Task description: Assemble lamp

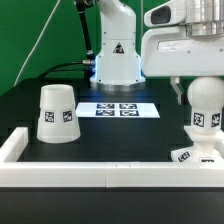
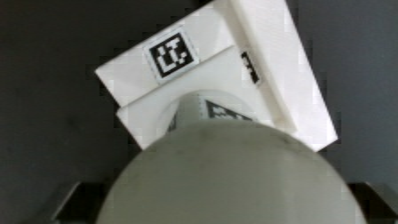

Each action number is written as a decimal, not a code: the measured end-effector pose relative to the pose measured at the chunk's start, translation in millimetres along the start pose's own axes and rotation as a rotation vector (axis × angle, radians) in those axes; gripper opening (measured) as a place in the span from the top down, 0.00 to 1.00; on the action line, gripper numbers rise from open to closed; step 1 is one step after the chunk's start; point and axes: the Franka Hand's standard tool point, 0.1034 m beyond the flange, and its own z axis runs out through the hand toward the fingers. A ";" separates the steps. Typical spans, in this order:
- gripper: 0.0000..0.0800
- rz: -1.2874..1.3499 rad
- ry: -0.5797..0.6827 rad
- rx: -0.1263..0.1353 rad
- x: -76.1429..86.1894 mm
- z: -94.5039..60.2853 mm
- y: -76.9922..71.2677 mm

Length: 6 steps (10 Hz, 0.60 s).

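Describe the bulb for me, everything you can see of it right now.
The bulb is matte white and looks like plastic. It has a round ball head over a narrower neck that bears a black-and-white square tag. It stands upright at the exterior view's right, just inside the white rail. Its lower end seems to meet the base, but how far it is seated cannot be told. The hand sits around the head from above; whether it grips is unclear.

Shade (image 1: 57, 113) stands toward the exterior view's left of bulb (image 1: 205, 108).
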 end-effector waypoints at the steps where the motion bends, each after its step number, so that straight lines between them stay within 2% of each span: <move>1: 0.28 0.099 -0.012 0.008 -1.7 0.5 -0.9; 6: 0.28 0.436 -0.051 0.036 -4.3 0.3 -5.0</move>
